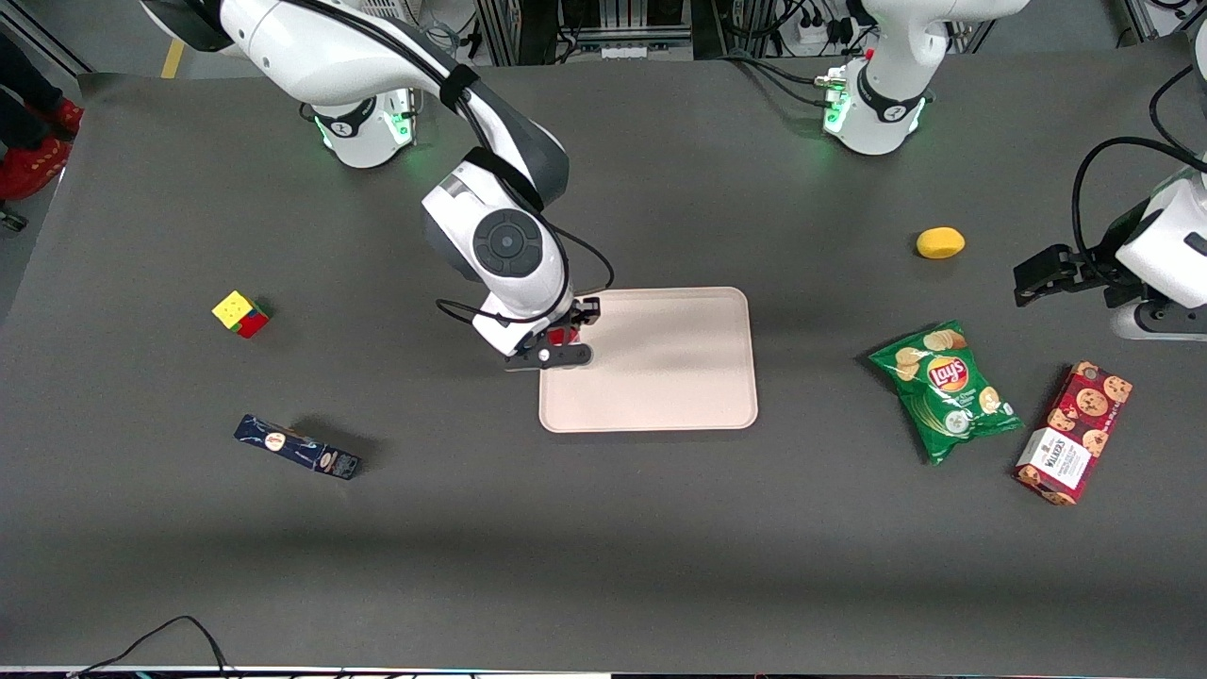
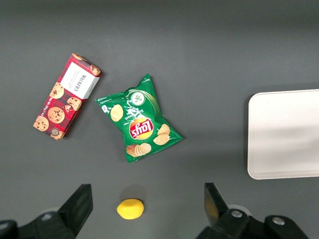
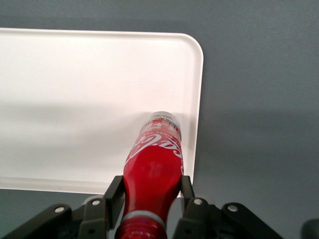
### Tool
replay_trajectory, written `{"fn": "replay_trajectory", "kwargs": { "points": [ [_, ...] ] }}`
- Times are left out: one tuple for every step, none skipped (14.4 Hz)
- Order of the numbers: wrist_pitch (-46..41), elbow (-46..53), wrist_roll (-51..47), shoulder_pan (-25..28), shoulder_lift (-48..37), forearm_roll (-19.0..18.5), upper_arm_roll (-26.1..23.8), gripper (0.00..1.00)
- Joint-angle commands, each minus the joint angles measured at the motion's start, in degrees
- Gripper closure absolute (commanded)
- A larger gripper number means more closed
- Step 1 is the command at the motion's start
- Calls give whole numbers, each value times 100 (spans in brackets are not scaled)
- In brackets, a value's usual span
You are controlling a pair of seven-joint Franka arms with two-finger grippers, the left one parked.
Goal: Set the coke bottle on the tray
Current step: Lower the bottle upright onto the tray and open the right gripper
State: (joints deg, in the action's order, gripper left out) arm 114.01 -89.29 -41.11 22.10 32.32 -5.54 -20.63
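So the right arm's gripper (image 3: 152,199) is clamped on the coke bottle (image 3: 155,164), one finger on each side of the upper body just below the cap. The bottle hangs base-down over the tray (image 3: 75,89), right by the tray's rim at the working arm's end. I can't tell whether the clear base is already touching the tray or just above it.

Handling-wise I'd guess it's a light, stiff little plastic bottle with a smooth, slightly slippery label. Tall and narrow, so probably tippy if it's let go while tilted. The hold high on the body looks sensible, though a lower one would likely swing less.

From the front view you barely see the bottle (image 1: 564,334), just a sliver of red under the wrist, with the gripper (image 1: 566,341) mostly blocked by the arm. The cap is cut off in the wrist view too.

Elsewhere: a dark blue box (image 1: 297,447) and a colour cube (image 1: 240,313) toward the working arm's end; a chips bag (image 1: 946,389), cookie box (image 1: 1074,432) and lemon (image 1: 940,242) toward the parked arm's end.
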Motion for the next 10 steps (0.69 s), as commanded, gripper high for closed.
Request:
{"fn": "replay_trajectory", "kwargs": {
  "points": [
    [25, 25, 15, -4, 151, -87, -29, 100],
    [34, 25, 15, -12, 204, -78, -29, 100],
    [51, 25, 15, -21, 239, -70, -29, 100],
    [121, 25, 15, -30, 301, -70, -29, 100],
    [165, 43, 24, -30, 345, -52, -29, 100],
    [174, 52, 24, -39, 371, -52, -29, 100],
    [175, 52, 24, -39, 389, -52, -29, 100],
    [183, 52, 24, -30, 398, -52, -29, 100],
    [183, 60, 24, -39, 407, -52, -29, 100],
    [183, 69, 15, -30, 407, -52, -29, 100]
  ]
}}
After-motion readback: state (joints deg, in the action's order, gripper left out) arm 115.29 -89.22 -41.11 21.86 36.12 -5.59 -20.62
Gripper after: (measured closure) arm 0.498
